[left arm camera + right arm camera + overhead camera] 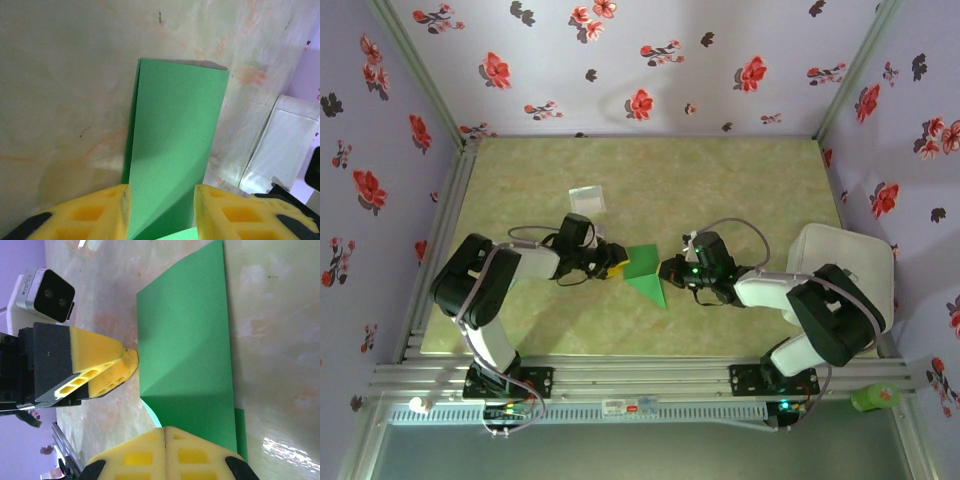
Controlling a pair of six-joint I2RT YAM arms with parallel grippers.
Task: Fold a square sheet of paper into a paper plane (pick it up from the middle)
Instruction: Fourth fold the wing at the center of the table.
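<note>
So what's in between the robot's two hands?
The green paper lies on the table there, with the left hand on one side and the right hand on the other. The top view shows it.

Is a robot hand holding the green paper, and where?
Cannot tell. The right gripper is shut at one end of the green paper; the left gripper, open, straddles the other end.

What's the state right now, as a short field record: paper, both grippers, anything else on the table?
paper: green paper, partly folded, lying mid-table
left gripper: jaws apart, fingers either side of the paper's end; grip unclear
right gripper: shut, tips at the paper's opposite end
other: pale square packet, beyond the left gripper, apart from the paper
</note>
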